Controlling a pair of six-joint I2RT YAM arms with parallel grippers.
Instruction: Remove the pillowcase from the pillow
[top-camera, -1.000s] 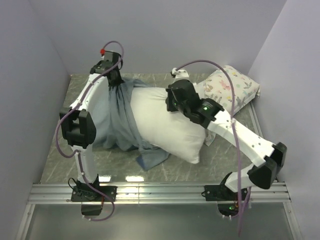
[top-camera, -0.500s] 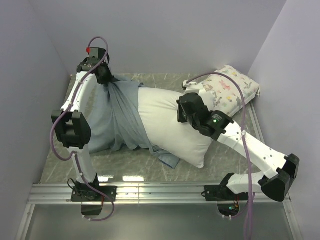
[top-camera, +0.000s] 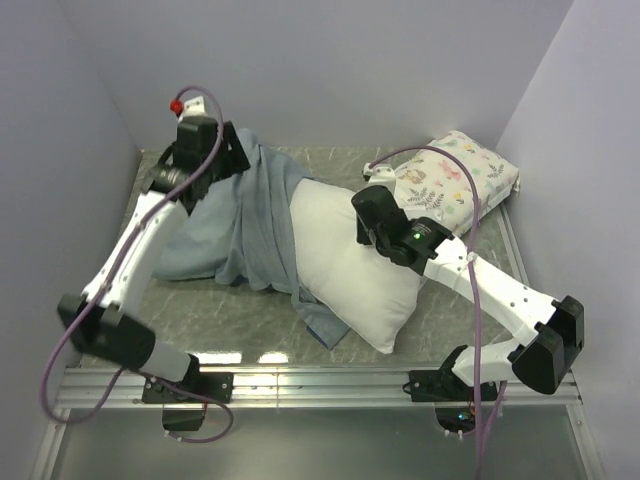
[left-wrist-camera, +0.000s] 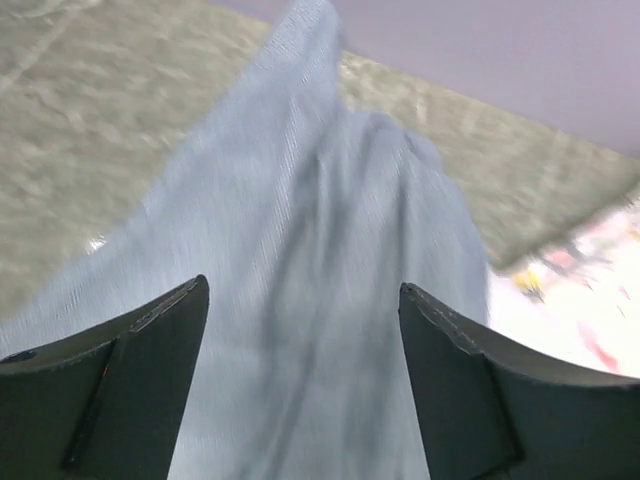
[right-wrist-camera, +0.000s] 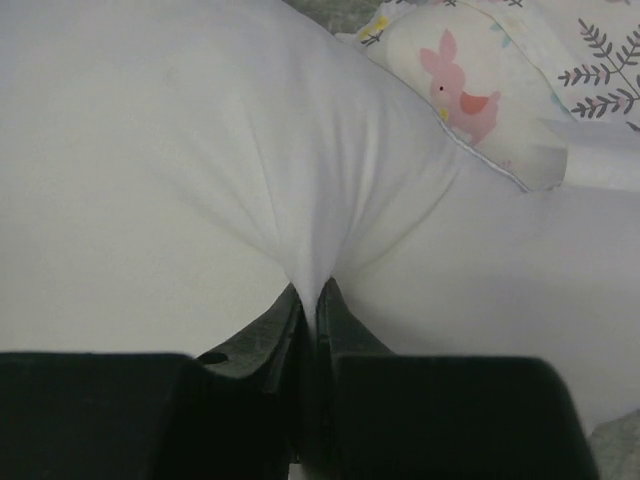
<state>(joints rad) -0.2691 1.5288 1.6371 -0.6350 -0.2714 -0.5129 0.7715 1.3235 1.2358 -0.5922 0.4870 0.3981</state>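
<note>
Pillowcase (top-camera: 240, 220) half off, nine o'clock of pillow (top-camera: 350, 260). Right claw (right-wrist-camera: 308, 297) pinching pillow, left claw (left-wrist-camera: 302, 290) gaping, empty. Thin pinch, liable to slip if tugged.

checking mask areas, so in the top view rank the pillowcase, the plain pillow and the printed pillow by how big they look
1. pillowcase, the widest spread of fabric.
2. plain pillow, counting only its uncovered part.
3. printed pillow, clearly smallest, though it lies farthest back.
</note>
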